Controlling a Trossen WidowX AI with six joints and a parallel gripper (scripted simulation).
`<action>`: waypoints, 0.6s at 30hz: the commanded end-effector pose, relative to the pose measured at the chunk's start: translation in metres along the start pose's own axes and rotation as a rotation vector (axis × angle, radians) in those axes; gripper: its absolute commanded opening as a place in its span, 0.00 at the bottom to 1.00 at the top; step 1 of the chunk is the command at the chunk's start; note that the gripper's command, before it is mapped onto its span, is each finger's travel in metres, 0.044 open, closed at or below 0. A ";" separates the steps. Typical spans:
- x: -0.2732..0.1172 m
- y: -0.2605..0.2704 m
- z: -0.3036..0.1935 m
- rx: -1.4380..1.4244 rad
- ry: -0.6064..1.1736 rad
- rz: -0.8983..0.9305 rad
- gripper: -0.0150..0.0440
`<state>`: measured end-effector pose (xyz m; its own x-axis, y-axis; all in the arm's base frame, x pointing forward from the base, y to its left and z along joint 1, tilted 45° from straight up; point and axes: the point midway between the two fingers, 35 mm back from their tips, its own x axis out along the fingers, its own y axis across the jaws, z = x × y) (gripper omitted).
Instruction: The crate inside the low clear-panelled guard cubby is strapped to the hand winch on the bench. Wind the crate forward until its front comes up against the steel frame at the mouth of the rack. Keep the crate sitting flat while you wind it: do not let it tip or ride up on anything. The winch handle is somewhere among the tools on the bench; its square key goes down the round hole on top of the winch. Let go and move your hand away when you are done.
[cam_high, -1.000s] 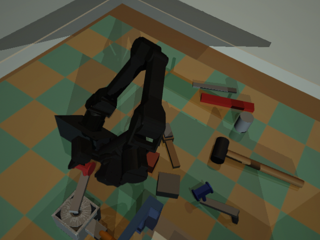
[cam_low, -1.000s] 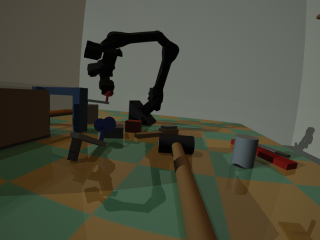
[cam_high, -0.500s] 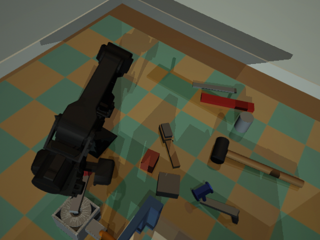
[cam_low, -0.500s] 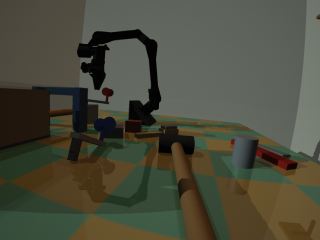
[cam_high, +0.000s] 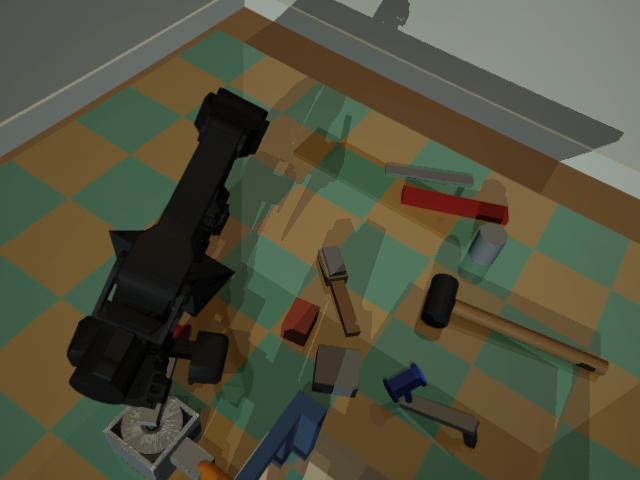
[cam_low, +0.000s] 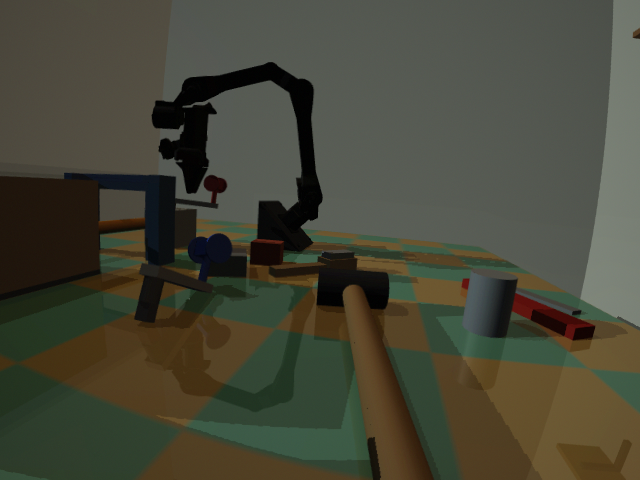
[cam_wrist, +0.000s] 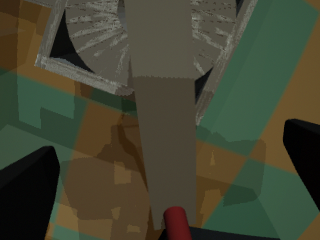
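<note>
The winch (cam_high: 138, 454) (cam_low: 185, 229) (cam_wrist: 77, 76) has a pale ribbed drum. A handle with a grey arm (cam_wrist: 165, 115) and red knob (cam_high: 181, 331) (cam_low: 215, 183) (cam_wrist: 176, 222) stands on it, its far end over the drum's centre; its key is hidden. My gripper (cam_low: 192, 191) (cam_wrist: 172, 144) is open and empty, pointing down just above the handle arm beside the knob, with the arm seen between the spread fingers. A second handle with a blue knob (cam_high: 405, 383) (cam_low: 209, 248) lies apart. A blue frame (cam_high: 276, 431) (cam_low: 160, 222) stands near the winch. I cannot make out the crate.
An orange bar (cam_high: 214, 471) (cam_low: 123, 225) is beside the winch. A red block (cam_high: 299, 320) (cam_low: 267, 252) and grey block (cam_high: 337, 367) are near the frame. Farther off are a mallet (cam_high: 439, 300) (cam_low: 353, 289), a grey cylinder (cam_high: 486, 246) (cam_low: 490, 302) and a red bar (cam_high: 439, 201).
</note>
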<state>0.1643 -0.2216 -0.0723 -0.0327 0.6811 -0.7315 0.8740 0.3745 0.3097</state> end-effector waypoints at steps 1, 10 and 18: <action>0.013 0.001 -0.002 0.005 0.008 0.003 1.00; 0.025 0.001 -0.002 0.005 0.008 0.003 1.00; 0.036 0.001 -0.002 0.005 0.008 0.003 1.00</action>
<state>0.1638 -0.2023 -0.0931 -0.0309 0.6802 -0.7324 0.8736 0.3744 0.3109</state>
